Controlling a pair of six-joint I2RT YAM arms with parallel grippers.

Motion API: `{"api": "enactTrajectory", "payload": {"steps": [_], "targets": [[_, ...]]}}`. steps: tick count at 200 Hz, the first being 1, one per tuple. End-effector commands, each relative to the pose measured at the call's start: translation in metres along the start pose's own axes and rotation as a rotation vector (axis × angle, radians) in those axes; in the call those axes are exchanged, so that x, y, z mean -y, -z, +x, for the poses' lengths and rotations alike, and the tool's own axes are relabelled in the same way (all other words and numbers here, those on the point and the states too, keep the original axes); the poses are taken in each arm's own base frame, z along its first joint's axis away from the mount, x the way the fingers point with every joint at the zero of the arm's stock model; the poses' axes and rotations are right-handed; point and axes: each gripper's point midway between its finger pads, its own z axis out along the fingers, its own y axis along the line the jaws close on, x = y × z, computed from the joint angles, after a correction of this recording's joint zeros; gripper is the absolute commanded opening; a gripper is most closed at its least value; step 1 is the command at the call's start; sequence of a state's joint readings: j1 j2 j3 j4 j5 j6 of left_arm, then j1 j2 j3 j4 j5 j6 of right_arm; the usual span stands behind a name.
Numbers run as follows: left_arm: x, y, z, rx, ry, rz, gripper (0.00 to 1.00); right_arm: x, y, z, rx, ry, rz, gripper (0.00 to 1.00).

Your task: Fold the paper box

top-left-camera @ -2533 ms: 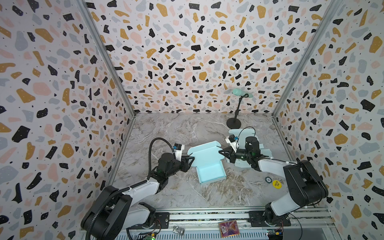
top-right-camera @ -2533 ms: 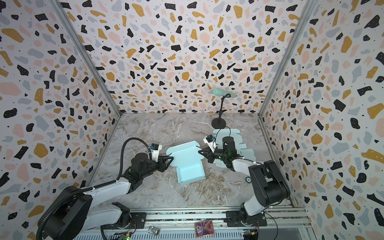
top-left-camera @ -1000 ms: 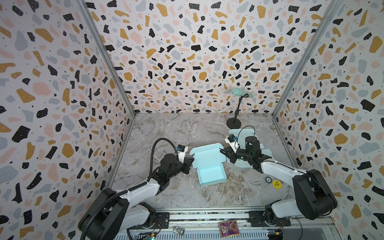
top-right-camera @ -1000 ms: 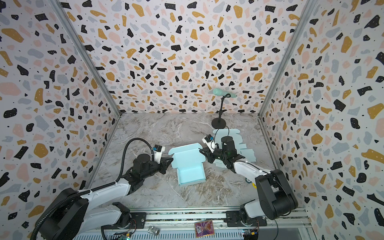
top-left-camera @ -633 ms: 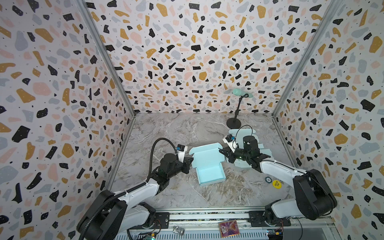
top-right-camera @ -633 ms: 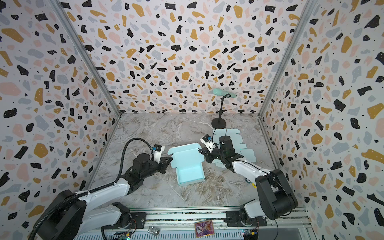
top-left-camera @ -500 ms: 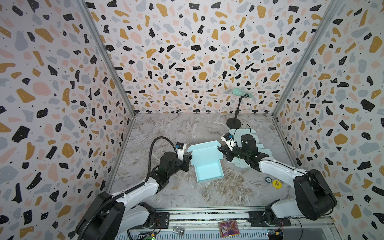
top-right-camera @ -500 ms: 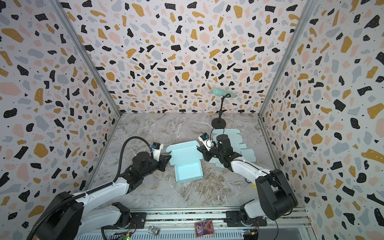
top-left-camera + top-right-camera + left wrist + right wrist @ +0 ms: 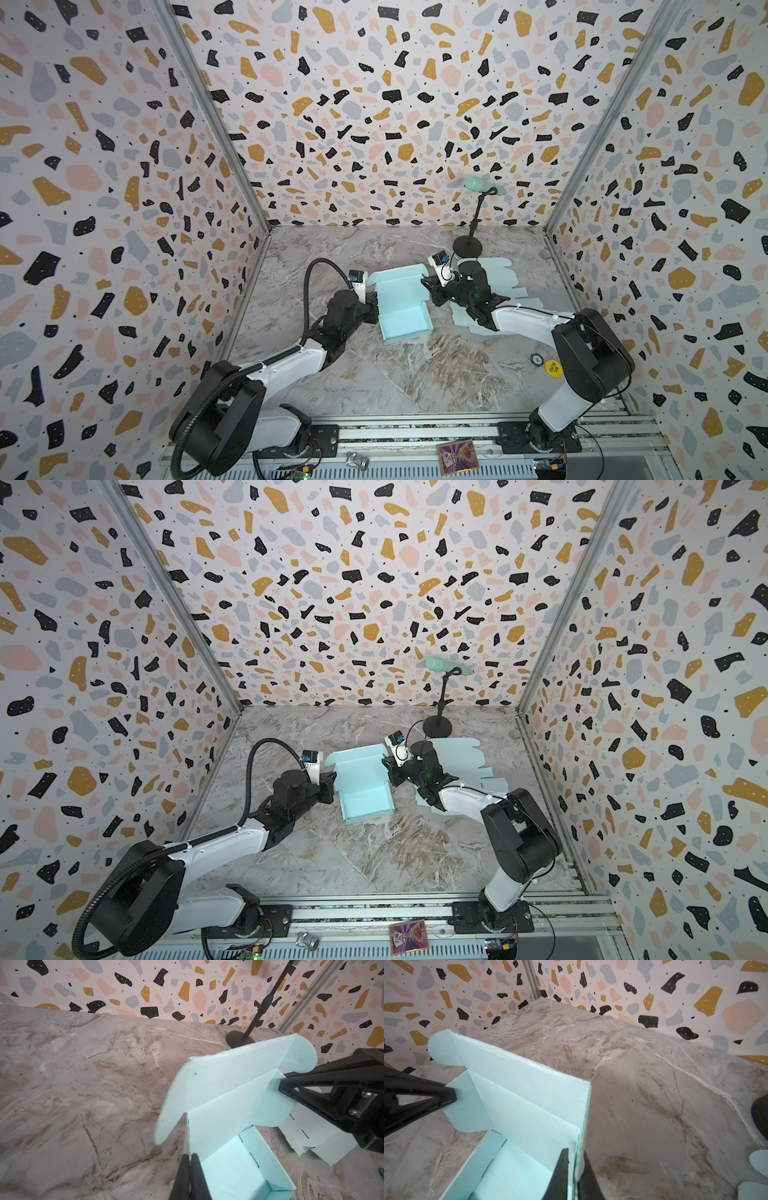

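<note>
A light blue paper box (image 9: 405, 318) (image 9: 365, 800) sits open on the marble floor in both top views. Its lid panel (image 9: 228, 1088) (image 9: 519, 1088) stands up at the far side, with rounded ear flaps at its ends. My left gripper (image 9: 376, 309) (image 9: 332, 788) (image 9: 189, 1155) is shut on the lid's left side flap. My right gripper (image 9: 428, 291) (image 9: 388, 771) (image 9: 576, 1152) straddles the lid's right side flap. Its outer finger touches the card, and a thin gap shows at the inner finger (image 9: 562, 1163).
A pile of flat blue box blanks (image 9: 505, 282) lies under and behind the right arm. A black stand (image 9: 467, 247) holding a green microphone stands at the back right. A yellow round sticker (image 9: 552, 368) and a small ring (image 9: 536, 358) lie near the right wall.
Both grippers have carried the box a little back and to the left. The lid stands more upright. The right jaws have parted slightly from the flap.
</note>
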State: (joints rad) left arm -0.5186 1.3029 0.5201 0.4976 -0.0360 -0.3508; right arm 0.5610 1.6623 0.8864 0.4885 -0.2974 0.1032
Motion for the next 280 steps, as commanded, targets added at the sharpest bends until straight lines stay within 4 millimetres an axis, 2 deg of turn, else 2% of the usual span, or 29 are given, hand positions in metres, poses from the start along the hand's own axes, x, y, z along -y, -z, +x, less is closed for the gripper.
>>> {"api": "enactTrajectory", "payload": {"steps": [1, 54, 89, 154, 213, 280], "targets": [[0.018, 0.002, -0.031, 0.149, 0.004, 0.065, 0.00, -0.027, -0.002, -0.033, 0.102, 0.005, -0.104, 0.14], [0.022, 0.002, -0.016, 0.150, -0.043, 0.036, 0.00, -0.044, -0.007, -0.027, 0.101, -0.039, -0.157, 0.16], [0.021, 0.008, -0.008, 0.171, -0.019, 0.036, 0.00, -0.055, -0.011, -0.012, 0.068, -0.013, -0.131, 0.18], [0.019, 0.020, -0.002, 0.229, 0.008, 0.014, 0.01, -0.068, 0.002, 0.005, 0.075, -0.007, -0.081, 0.24], [0.017, 0.032, 0.025, 0.244, 0.017, -0.005, 0.01, -0.082, 0.008, 0.023, 0.059, -0.005, -0.081, 0.24], [0.017, 0.051, 0.044, 0.244, -0.007, -0.017, 0.01, -0.100, 0.014, 0.033, 0.041, -0.002, -0.088, 0.25]]}}
